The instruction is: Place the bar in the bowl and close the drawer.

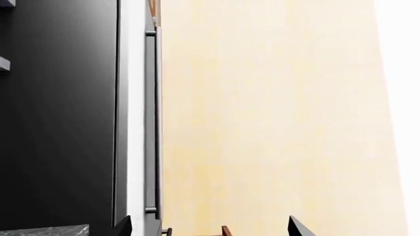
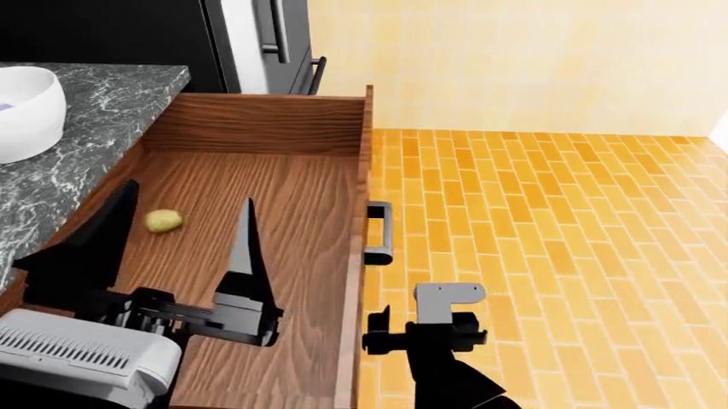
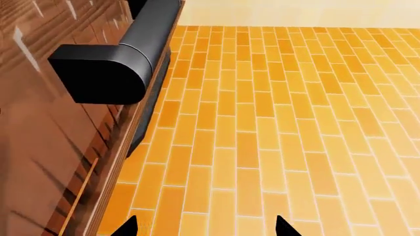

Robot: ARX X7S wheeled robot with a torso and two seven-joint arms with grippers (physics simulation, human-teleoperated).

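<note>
An orange brick floor point(image 2: 546, 239) fills the right of the head view. The drawer point(image 2: 285, 213) stands open at centre, the left gripper point(image 2: 170, 247) spread wide above it. The right gripper point(image 2: 415, 328), lower centre, is open and empty.

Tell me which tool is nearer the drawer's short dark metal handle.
Right. The right tool hangs just outside the drawer front, near the short dark metal handle. The left tool sits open over the wooden drawer's interior, farther away.

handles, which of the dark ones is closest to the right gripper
The short dark bar handle on the open drawer front, just ahead of the right gripper. The long handles on the tall dark appliance sit far beyond the drawer.
</note>
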